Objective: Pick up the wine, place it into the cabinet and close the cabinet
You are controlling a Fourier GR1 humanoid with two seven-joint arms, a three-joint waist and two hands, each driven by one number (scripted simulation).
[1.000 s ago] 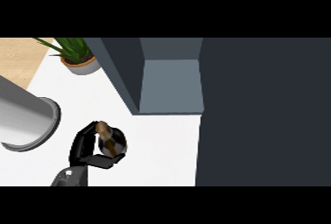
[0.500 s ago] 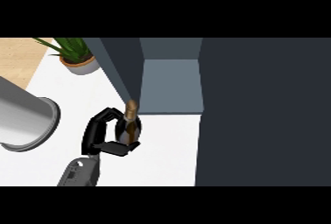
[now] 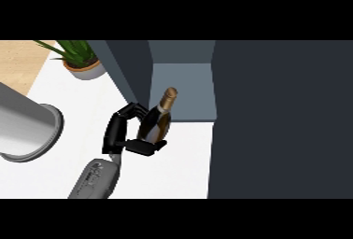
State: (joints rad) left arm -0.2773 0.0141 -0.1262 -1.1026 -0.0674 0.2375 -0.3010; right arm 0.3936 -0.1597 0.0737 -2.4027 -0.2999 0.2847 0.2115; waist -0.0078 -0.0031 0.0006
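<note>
1. One white counter [image 3: 172, 168] fills the left and middle of the frame, and a strip of light wooden floor [image 3: 21, 60] shows beyond it at the upper left.
2. Dark cabinet walls rise at the top centre. Between them is an open grey-blue compartment [image 3: 183, 93], its floor meeting the counter's top.
3. At the right, a broad dark panel [image 3: 283, 121] runs from top to bottom; it may be the cabinet's open door, though the steep view makes that hard to tell.
4. Along the left edge lies a big grey cylinder [image 3: 27, 126] with a rounded rim, well apart from the cabinet.
5. A potted plant [image 3: 81, 58] stands in the upper left, just beside the cabinet's left wall [image 3: 127, 70].
6. The left hand [image 3: 121, 133] comes up from the lower left on a grey forearm [image 3: 96, 179], its fingers and thumb curled round the body of the wine bottle [image 3: 155, 123].
7. The bottle tilts with its neck toward the compartment's mouth, its base over the counter, close to the left wall's front edge.
</note>
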